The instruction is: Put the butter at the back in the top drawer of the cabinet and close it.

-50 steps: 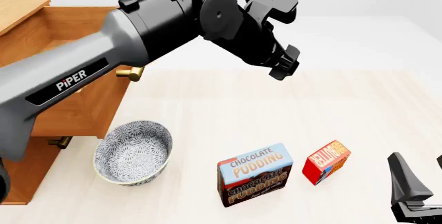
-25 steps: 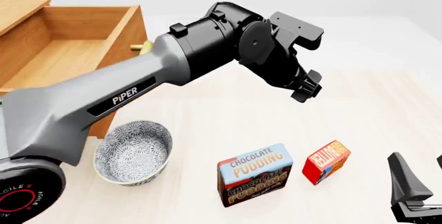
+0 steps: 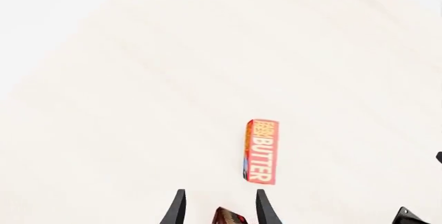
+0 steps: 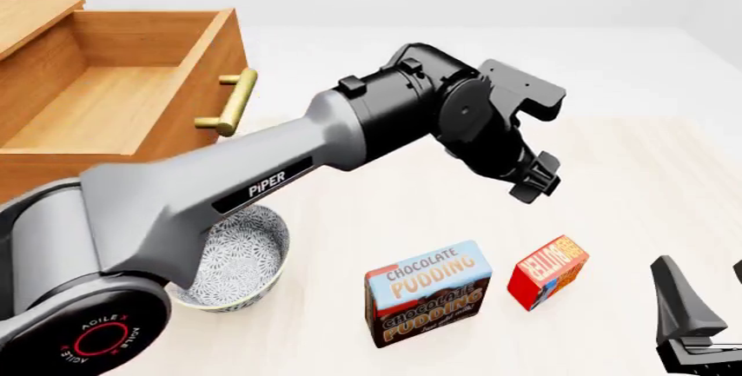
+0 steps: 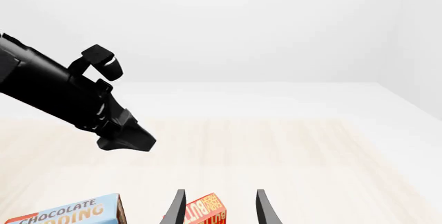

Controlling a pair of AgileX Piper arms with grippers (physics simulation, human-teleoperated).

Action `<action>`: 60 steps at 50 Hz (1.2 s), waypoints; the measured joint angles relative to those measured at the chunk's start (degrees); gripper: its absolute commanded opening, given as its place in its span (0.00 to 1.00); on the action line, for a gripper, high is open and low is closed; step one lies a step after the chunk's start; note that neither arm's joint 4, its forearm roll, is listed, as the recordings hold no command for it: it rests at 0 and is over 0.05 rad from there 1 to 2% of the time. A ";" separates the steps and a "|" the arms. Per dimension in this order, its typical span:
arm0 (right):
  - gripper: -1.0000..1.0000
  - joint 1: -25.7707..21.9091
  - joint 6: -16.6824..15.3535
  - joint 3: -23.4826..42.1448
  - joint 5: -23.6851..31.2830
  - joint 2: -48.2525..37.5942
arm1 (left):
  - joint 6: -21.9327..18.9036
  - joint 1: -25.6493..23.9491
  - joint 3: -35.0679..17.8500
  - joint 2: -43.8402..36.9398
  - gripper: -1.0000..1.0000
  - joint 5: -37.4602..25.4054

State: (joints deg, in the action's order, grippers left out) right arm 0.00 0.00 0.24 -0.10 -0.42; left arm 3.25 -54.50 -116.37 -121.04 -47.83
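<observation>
I am carrying my left pincer (image 4: 536, 181) above the pale wooden table (image 4: 383, 176), its fingers pointing down and forward, and I am holding nothing in it. In the wrist view the two dark fingertips (image 3: 178, 208) are standing a moderate way apart, wide enough, I judge, to straddle the narrow side of a small box.

The small red rectangular butter box with yellow lettering (image 4: 547, 272) is lying on the table below and a little ahead of my left pincer, apart from it, so I am lining up over it for a grasp. Just beside the butter is the larger blue-and-brown chocolate pudding box (image 4: 428, 291), close enough that I must come down on the butter's far side with care.

The light-brown wooden top drawer with the brass bar handle (image 4: 104, 89) of the wooden cabinet (image 4: 29, 16) is standing pulled out, well behind my pincer, ready to receive the box. A patterned ceramic bowl (image 4: 249, 259) is sitting below it.

My right pincer (image 5: 217, 208) is resting low near the butter, fingers parted and empty, out of the way.
</observation>
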 measured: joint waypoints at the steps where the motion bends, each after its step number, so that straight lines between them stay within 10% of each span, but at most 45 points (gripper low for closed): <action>1: 1.00 0.00 0.00 0.00 0.00 0.00 | 0.14 -0.09 -0.09 -0.18 1.00 -0.03; 60: 1.00 0.00 0.00 0.00 0.00 0.00 | 3.94 -4.53 -6.06 -10.00 1.00 -0.97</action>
State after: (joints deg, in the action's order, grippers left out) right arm 0.00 0.00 0.24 -0.10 -0.42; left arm 7.19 -59.03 -122.44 -131.04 -48.80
